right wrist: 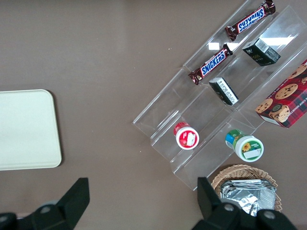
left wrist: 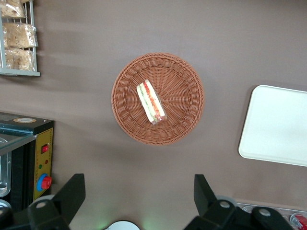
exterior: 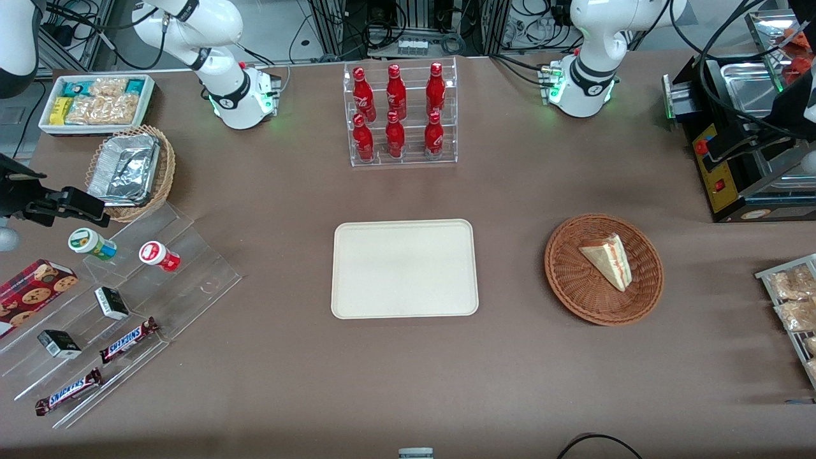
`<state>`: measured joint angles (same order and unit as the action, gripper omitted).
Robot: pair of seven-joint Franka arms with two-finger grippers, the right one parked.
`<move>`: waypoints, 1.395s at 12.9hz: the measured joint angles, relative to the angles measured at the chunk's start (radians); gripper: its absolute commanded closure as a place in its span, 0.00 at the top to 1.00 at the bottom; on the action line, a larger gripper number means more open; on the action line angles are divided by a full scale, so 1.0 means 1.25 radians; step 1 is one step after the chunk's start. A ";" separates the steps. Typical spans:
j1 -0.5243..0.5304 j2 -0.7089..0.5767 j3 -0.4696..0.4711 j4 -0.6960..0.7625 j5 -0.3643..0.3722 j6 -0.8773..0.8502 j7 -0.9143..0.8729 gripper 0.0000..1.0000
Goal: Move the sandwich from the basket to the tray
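The sandwich [exterior: 609, 258] is a pale bread wedge with red and cream layers, lying in the round dark-brown wicker basket [exterior: 574, 299]. The cream-white tray [exterior: 404, 268] lies flat on the brown table beside the basket, toward the parked arm's end, with nothing on it. In the left wrist view my gripper [left wrist: 139, 184] is open wide and holds nothing. It hangs high above the bare table, farther from the front camera than the basket. That view looks down on the sandwich [left wrist: 151, 101], the basket [left wrist: 184, 86] and a corner of the tray [left wrist: 278, 127].
A clear rack of red bottles [exterior: 400, 115] stands farther from the front camera than the tray. A black machine [exterior: 739, 146] and a rack of snack bags [exterior: 790, 306] are at the working arm's end. A clear stepped stand with snacks [exterior: 115, 299] is at the parked arm's end.
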<state>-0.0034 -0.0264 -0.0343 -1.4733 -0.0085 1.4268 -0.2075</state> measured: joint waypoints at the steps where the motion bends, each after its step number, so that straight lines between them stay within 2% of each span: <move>1: 0.000 0.000 0.000 0.000 0.000 -0.001 0.000 1.00; 6: 0.000 0.000 0.000 -0.007 0.000 -0.007 0.000 1.00; 11: 0.000 0.002 0.004 -0.100 0.017 0.006 0.000 1.00; 15: 0.000 -0.011 0.005 -0.236 0.020 0.159 -0.012 1.00; 18: -0.002 -0.017 0.004 -0.330 0.020 0.277 -0.103 1.00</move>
<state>-0.0055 -0.0478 -0.0291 -1.8863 0.0159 1.7734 -0.3362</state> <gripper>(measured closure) 0.000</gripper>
